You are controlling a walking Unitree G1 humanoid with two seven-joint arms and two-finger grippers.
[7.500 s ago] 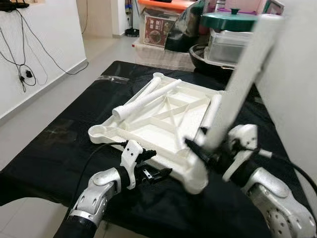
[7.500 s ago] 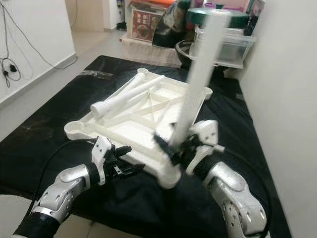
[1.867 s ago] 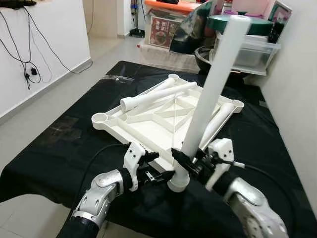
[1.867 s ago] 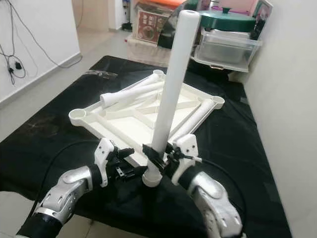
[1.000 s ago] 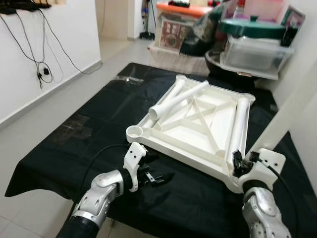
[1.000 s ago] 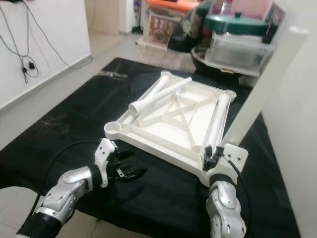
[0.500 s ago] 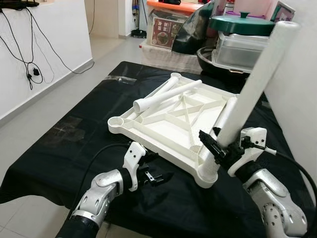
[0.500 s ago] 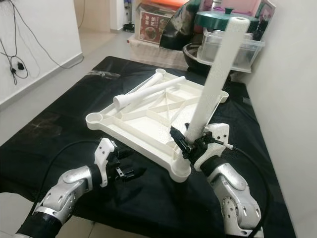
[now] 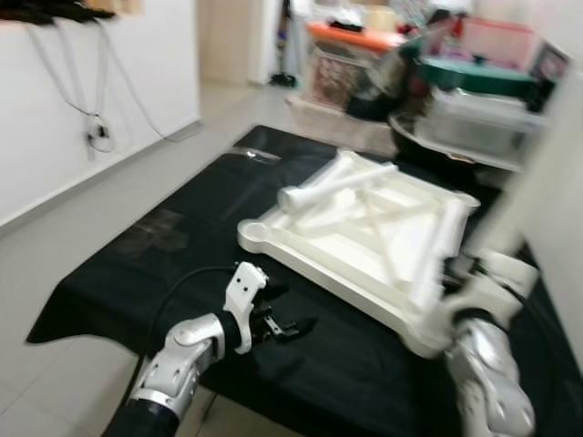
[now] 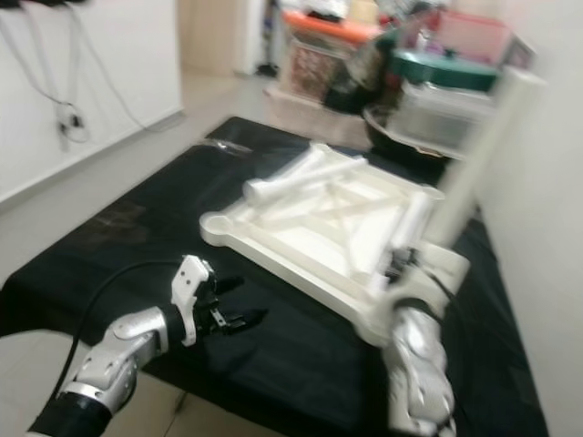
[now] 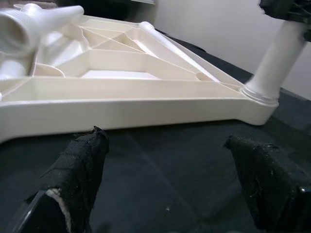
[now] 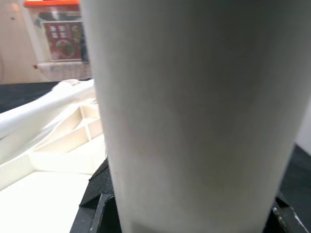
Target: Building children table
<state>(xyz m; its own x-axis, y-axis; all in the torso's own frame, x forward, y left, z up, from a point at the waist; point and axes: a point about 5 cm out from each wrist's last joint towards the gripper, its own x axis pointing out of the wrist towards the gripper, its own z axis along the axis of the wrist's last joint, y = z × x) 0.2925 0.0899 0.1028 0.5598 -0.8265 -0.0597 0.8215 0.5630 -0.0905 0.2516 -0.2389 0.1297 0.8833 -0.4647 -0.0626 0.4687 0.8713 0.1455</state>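
Note:
A white plastic table top [image 10: 310, 228] lies upside down on a black-covered surface [image 10: 137, 228]. My right gripper [image 10: 401, 269] is shut on a white table leg [image 10: 478, 150]. The leg stands at the top's near right corner socket [image 11: 260, 94] and leans up toward the right. In the right wrist view the leg [image 12: 194, 116] is very close. Three loose legs lie on the top, two at the left and one [image 10: 405, 223] along the right side. My left gripper [image 10: 232, 319] is open, low over the cloth just in front of the top's near edge [image 11: 121, 111], with its fingers [image 11: 73, 179] wide apart.
Storage boxes and a green-lidded container [image 10: 446, 68] crowd the far end of the surface. A white wall [image 10: 547, 228] runs close along the right. Bare floor [image 10: 91, 173] and a wall with hanging cables [image 9: 91, 137] lie to the left.
The whole picture has shifted and blurred, so the camera has moved. My right gripper still holds the leg at the corner, now leaning further right. The left gripper stays open in place.

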